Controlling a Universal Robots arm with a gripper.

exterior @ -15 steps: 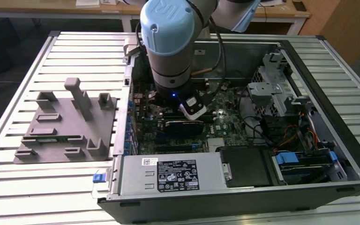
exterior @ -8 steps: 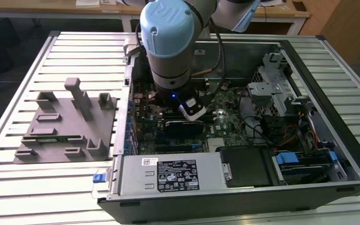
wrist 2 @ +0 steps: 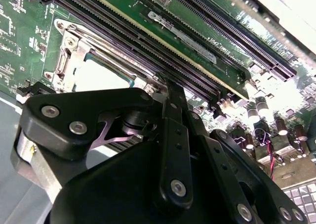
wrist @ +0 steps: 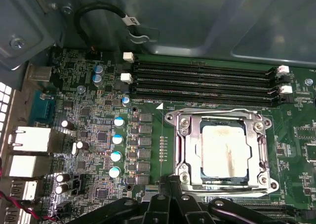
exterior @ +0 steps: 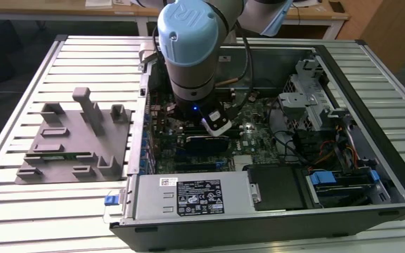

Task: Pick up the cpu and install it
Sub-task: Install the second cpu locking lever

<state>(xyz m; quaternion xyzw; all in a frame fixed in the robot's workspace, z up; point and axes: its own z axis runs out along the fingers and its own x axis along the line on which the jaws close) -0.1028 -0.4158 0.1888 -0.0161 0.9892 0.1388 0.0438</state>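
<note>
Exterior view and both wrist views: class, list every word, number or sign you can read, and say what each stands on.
No text can be quoted with confidence.
Black label on the power supply: print too small to read.
White sticker beside it: unreadable.
Arm's blue cap: a pale emblem only.
Motherboard lettering, second wrist view: too small.
Cable tag, first wrist view: unreadable.
cpu: no lettering visible on top.

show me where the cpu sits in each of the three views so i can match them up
Exterior view: hidden behind the arm, inside the open computer case.
First wrist view: the cpu lies seated inside the socket frame, beside the memory slots.
Second wrist view: the cpu lies in the same frame, just beyond the end effector.
Shared landmark: the long dark memory slots, in both wrist views.
</note>
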